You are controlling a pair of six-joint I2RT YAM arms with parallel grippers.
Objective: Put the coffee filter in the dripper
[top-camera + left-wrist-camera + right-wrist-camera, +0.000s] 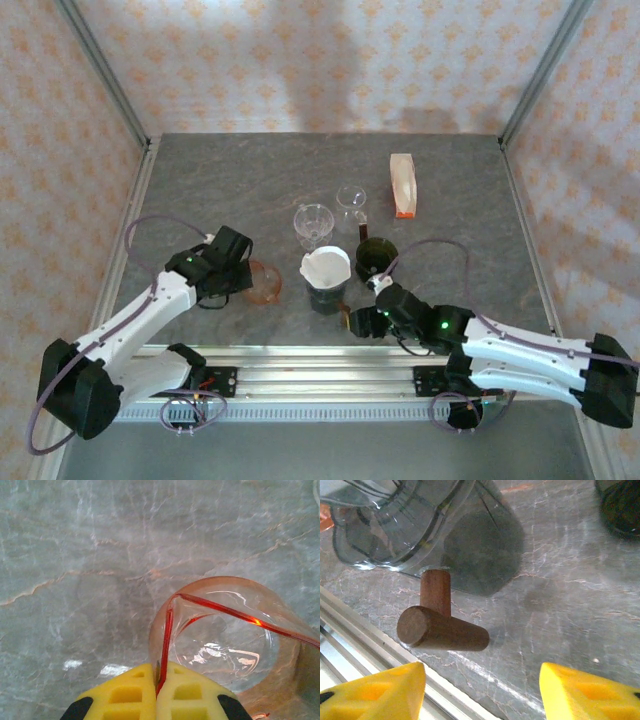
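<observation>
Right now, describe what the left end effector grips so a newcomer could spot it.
On the grey marble table, look left of the central cluster of cups. The left end effector pinches the rim of a transparent vessel there; unlike its clear, smoky and dark neighbours, it is orange-tinted.

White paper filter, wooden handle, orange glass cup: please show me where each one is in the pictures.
white paper filter [326,266], top view, middle of the paper
wooden handle [445,630], right wrist view, its round crossbar
orange glass cup [220,652], left wrist view, its inner wall
</observation>
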